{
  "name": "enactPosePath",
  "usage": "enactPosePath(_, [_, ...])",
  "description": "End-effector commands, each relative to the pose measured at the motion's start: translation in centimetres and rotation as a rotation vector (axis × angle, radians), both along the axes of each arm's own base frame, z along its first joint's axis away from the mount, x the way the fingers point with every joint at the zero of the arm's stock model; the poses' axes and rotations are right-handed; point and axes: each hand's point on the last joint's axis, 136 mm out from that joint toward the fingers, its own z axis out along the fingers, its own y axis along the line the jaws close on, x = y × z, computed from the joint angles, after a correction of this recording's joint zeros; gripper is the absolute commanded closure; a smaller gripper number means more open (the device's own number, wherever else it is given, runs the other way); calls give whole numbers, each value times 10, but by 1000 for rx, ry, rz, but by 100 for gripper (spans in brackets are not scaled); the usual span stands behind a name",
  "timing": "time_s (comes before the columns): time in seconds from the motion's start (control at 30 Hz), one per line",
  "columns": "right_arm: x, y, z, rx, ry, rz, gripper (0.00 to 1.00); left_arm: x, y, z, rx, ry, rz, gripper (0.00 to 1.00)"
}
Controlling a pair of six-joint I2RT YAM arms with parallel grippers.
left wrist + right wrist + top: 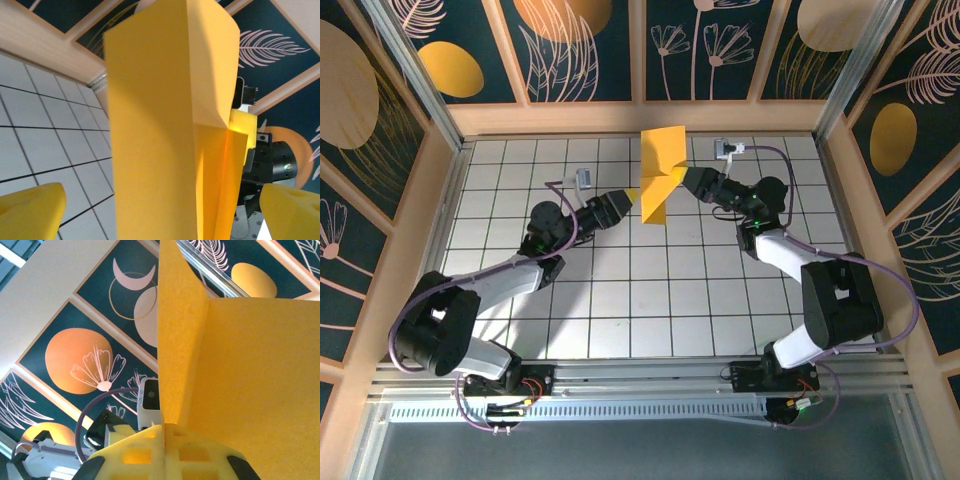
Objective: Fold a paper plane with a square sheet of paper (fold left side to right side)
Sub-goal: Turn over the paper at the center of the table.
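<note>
The yellow-orange sheet of paper (658,150) is folded into a long creased shape with flaps and stands off the table at the back centre. My right gripper (680,178) is shut on its edge from the right. In the right wrist view the closed gripper (165,429) pinches the paper (250,380), which fans upward in two panels. My left gripper (633,197) is open just left of the paper's lower end. In the left wrist view the paper (150,140) stands between the spread fingers (30,210), apart from both.
The white grid table (620,290) is boxed in by a wooden frame (630,117) with dark patterned panels. Both arms reach to the back centre. The right arm's black wrist (272,167) sits just right of the paper.
</note>
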Motion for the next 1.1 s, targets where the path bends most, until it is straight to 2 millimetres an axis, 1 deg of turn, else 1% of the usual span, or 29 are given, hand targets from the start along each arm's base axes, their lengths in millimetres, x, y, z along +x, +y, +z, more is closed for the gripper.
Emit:
enactPosePath(0.0, [-6, 7, 8, 15, -50, 38, 100, -8, -10, 35, -95, -88, -84, 4])
enactPosePath(0.17, [-5, 12, 3, 13, -37, 51, 100, -10, -23, 36, -107, -97, -146, 16])
enactPosePath(0.23, [-4, 13, 0, 12, -29, 51, 100, -12, -27, 37, -106, -100, -163, 19])
enactPosePath(0.3, [-5, 14, -1, 12, -26, 55, 100, -13, -30, 37, -105, -102, -174, 24])
enactPosePath(0.47, [-4, 14, -6, 9, -14, 51, 100, -13, -33, 36, -109, -93, -189, 46])
enactPosePath(0.57, [-2, 13, -10, -5, -7, 29, 100, -10, -32, 34, -99, -78, -172, 57])
enactPosePath(0.67, [-1, 12, -11, -15, -10, 19, 100, -9, -32, 33, -84, -74, -161, 66])
enactPosePath(0.9, [-2, 11, -11, -22, -16, 9, 82, -6, -31, 29, -61, -61, -140, 81])
enactPosePath(1.07, [-1, 9, -12, -50, -21, -15, 68, -5, -30, 24, -46, -44, -130, 87])
